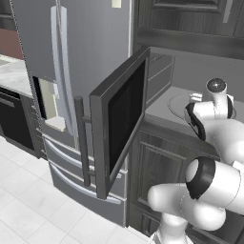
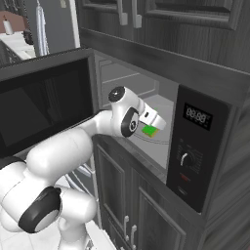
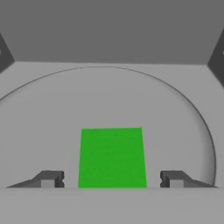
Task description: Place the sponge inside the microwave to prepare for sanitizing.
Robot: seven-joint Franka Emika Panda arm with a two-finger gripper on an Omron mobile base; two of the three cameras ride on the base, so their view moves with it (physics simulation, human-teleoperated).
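The microwave (image 2: 195, 146) stands with its dark glass door (image 1: 119, 119) swung wide open to the left. The bright green sponge (image 3: 112, 156) lies flat on the round glass turntable (image 3: 175, 109) inside the light grey cavity. My gripper (image 3: 112, 180) reaches into the cavity and stands open just over the sponge. Its two fingertips (image 3: 52, 179) flank the sponge with a gap on each side. In the right base view the sponge (image 2: 150, 130) shows just below the white hand (image 2: 155, 119).
The open door with its vertical bar handle (image 1: 82, 143) juts out to the arm's left. A steel fridge (image 1: 81, 47) stands beyond it. Dark cabinets (image 2: 132, 210) run below the microwave and above it. The cavity walls (image 1: 159, 71) close in around the hand.
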